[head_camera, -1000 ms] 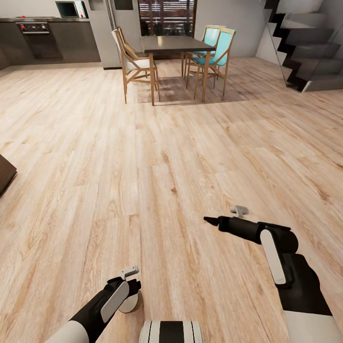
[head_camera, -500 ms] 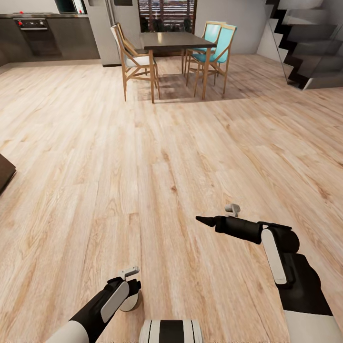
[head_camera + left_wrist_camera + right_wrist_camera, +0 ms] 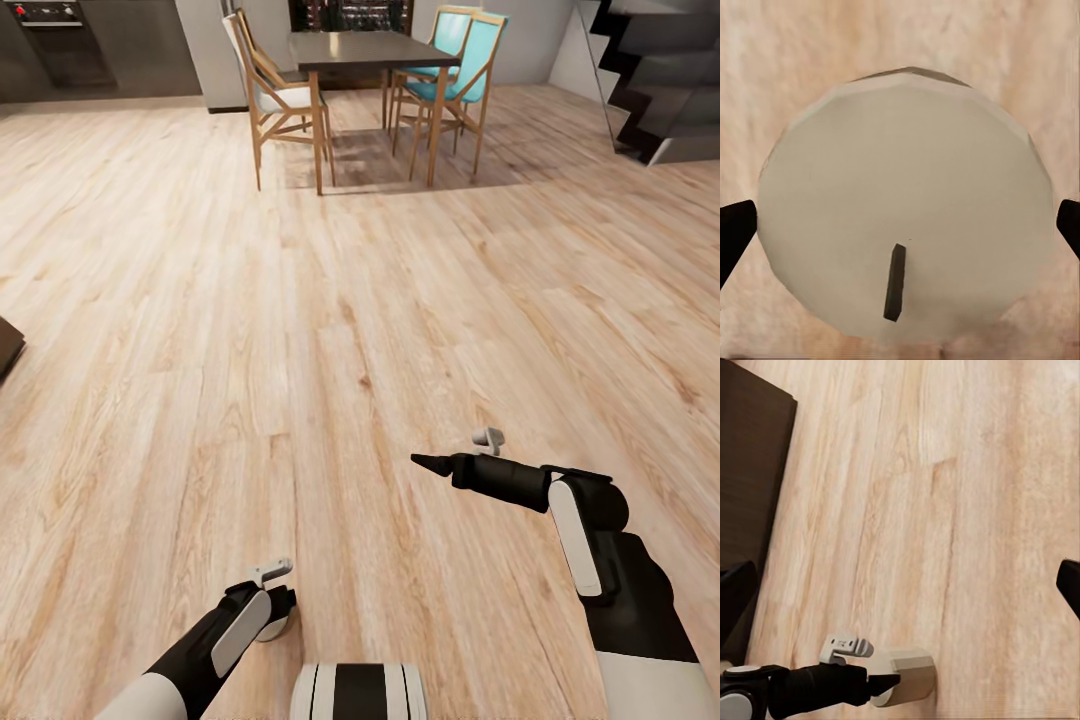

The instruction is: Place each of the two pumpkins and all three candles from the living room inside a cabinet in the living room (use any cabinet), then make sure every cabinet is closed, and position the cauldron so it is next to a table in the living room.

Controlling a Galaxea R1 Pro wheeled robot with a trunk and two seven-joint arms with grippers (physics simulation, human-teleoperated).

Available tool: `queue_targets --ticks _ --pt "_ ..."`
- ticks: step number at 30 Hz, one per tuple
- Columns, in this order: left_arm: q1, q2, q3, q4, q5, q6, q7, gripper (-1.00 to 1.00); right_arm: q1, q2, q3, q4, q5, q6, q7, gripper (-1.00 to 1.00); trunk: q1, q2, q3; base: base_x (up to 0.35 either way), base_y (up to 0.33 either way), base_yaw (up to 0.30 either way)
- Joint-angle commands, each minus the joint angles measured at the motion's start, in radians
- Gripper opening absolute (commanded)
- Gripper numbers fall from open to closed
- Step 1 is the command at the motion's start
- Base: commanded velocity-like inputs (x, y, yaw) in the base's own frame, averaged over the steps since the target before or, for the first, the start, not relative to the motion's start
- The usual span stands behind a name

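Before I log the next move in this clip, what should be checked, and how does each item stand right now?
1. Candle gripped: ok. It sits between the left gripper fingers, wick up.
2. Right gripper free: ok. It is open over the floor with nothing between its fingers.
3. Path ahead: ok. Bare planks run up to the dining table and chairs, which are far off.
4. Cabinet located: cannot tell. There is just a dark brown corner at the head view's left edge.
5. Pumpkins and other candles located: cannot tell.
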Motion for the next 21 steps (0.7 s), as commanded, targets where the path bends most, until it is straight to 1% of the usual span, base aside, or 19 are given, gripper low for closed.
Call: queue_targets --ticks 1,7,21 --pt "-0.001 0.001 -0.004 -0.001 0.006 0.002 0.007 1.0 -0.001 0.0 -0.001 0.0 0.004 0.005 0.007 1.0 0.0 -0.001 -0.005 0.0 0.0 0.0" --pt "-0.001 0.002 -0.001 -0.001 0.006 0.002 0.008 1.0 -0.001 -0.001 -0.001 0.0 0.003 0.005 0.007 1.0 0.003 -0.002 -0.028 0.0 0.0 0.0" --pt "-0.001 0.002 0.004 -0.002 0.006 0.002 0.01 1.0 -0.001 -0.001 -0.001 0.004 0.004 0.005 0.007 1.0 0.003 -0.002 -0.028 0.0 0.0 0.0"
